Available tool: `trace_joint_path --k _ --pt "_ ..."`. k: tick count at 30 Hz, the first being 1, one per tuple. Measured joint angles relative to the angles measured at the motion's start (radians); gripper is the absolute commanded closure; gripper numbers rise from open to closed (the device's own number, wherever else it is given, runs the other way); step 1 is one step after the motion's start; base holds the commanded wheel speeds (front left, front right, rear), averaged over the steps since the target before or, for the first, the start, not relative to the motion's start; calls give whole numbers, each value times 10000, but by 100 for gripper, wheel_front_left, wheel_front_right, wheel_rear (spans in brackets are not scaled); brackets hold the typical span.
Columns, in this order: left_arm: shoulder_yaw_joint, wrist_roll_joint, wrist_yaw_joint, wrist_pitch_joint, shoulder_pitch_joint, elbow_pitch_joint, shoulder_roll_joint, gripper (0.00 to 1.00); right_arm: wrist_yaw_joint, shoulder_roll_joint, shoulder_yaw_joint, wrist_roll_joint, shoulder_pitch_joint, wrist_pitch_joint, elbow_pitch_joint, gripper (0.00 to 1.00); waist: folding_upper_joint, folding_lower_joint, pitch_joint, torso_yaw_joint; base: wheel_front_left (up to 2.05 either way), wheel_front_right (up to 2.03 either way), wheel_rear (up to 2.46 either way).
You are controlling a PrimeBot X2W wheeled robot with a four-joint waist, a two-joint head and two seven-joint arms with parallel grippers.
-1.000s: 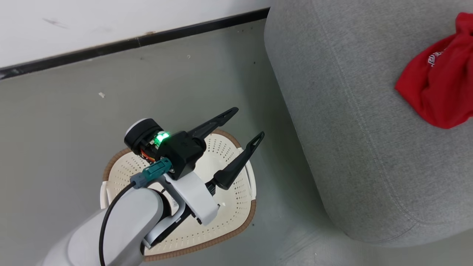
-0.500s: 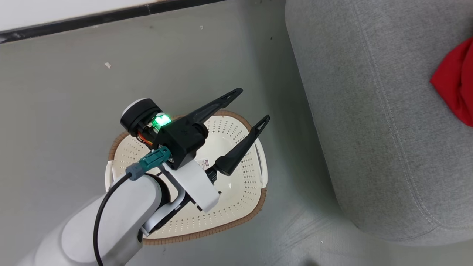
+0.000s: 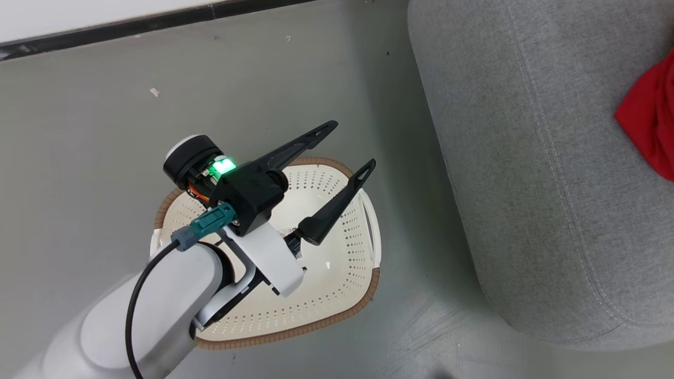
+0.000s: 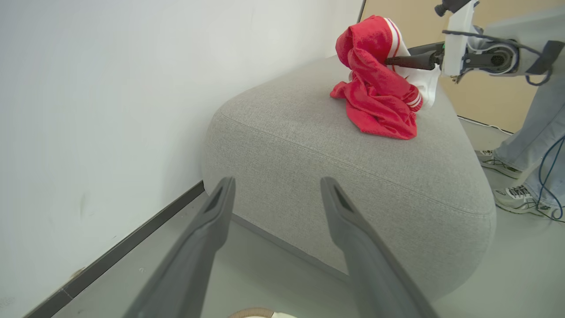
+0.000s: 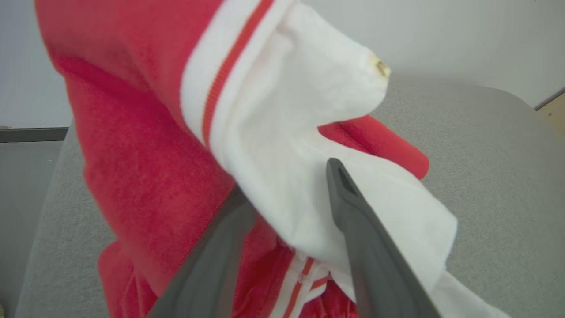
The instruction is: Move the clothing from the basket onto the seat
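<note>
The cream basket [image 3: 371,292] with its brown rim stands on the floor with no garment in it. My left gripper [image 3: 353,145] hovers open over its far side, nothing between the fingers; the left wrist view shows the same gripper [image 4: 278,183] facing the seat. The grey seat [image 3: 526,184] [image 4: 335,145] carries the red clothing [image 3: 647,126] [image 4: 375,101], heaped on top. My right gripper [image 4: 390,62] reaches into that heap from the right. In the right wrist view its jaws [image 5: 287,181] stand apart, with white and red clothing [image 5: 145,176] draped across and between the fingers, above the seat [image 5: 494,176].
A white wall with a dark baseboard [image 3: 158,23] runs behind the basket and seat. A person's legs [image 4: 534,123] and shoes [image 4: 516,196] stand beyond the seat's far end, with a blue cable [image 4: 551,168] hanging there. Grey floor lies between basket and seat.
The head camera has shifted, so seat and clothing sit further right in the picture. The left gripper, still open, has drifted slightly left over the basket.
</note>
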Motion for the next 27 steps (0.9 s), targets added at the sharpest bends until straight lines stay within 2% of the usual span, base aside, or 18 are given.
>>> trace_joint_path --k 7,17,27 --pt "105 -2 -6 -236 1 249 52 0 0 117 426 320 -37 -46 127 0 0 0 -284 -145 0 0 0" --pt "493 -36 15 -675 82 612 259 0 0 -136 328 525 152 -370 -102 0 0 0 -861 -330 0 0 0" --pt "945 -293 372 -1099 606 926 370 0 0 -13 146 608 399 -476 -761 0 0 0 -1498 -351 0 0 0"
